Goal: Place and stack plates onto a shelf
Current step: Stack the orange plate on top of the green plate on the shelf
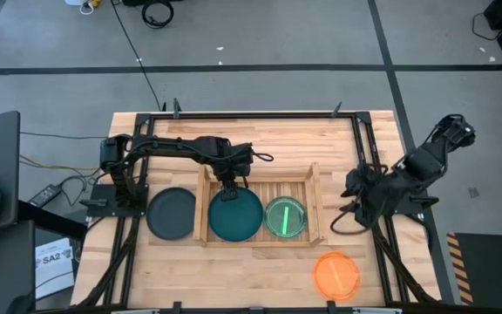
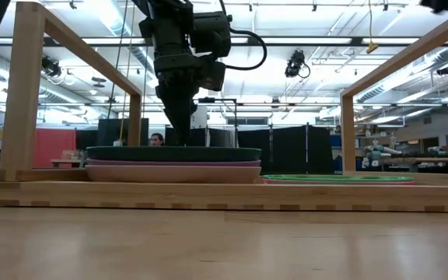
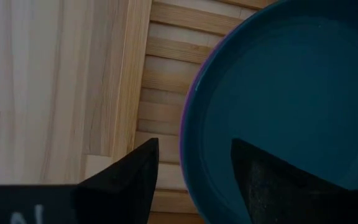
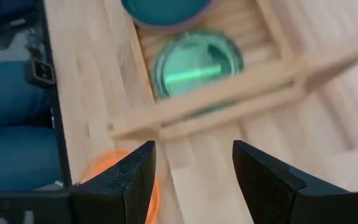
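Straddling the teal plate (image 3: 291,99) rim, left gripper (image 3: 194,171) jaws spread (gripping nothing); right gripper (image 4: 194,171) also open and empty.

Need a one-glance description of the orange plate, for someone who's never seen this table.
Start at the slatted wooden shelf mid-table, which holds a teal plate and a smaller green plate. Outside its right corner, near the table's front edge, lies the orange plate. It is the only orange one, alone on bare tabletop.
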`<state>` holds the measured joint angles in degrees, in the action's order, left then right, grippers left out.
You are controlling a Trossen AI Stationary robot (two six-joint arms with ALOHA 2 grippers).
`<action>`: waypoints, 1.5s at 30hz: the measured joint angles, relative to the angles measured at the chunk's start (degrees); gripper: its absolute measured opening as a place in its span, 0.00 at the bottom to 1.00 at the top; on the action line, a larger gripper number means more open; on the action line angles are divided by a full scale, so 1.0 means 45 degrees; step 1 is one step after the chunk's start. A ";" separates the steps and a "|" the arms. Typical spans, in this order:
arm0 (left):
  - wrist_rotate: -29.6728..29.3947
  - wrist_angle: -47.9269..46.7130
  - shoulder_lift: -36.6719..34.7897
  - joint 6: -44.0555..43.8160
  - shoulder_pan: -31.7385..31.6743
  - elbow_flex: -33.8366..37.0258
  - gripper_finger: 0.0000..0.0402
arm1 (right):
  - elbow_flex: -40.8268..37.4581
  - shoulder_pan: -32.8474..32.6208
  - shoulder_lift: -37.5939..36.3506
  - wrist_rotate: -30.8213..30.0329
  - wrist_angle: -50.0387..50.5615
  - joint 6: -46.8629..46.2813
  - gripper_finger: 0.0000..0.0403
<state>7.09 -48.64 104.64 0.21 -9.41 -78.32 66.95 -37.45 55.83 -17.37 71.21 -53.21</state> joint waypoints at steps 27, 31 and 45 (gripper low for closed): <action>0.0000 0.0282 0.0000 -0.0004 0.0003 0.0000 0.52 | -0.7620 -0.4206 0.0005 0.1533 -0.9669 -0.5730 0.54; 0.0000 0.0345 0.0000 -0.0002 0.0000 0.0000 0.52 | -0.8588 -0.4201 0.0005 0.1551 -1.1093 -0.5615 0.54; 0.0000 0.0384 0.0000 -0.0010 0.0003 0.0000 0.52 | -0.9271 -0.4041 0.1134 0.1365 -1.1286 -0.4631 0.54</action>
<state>7.09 -46.92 104.64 0.16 -9.39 -78.32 25.23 -55.64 60.93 -11.23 20.43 -74.05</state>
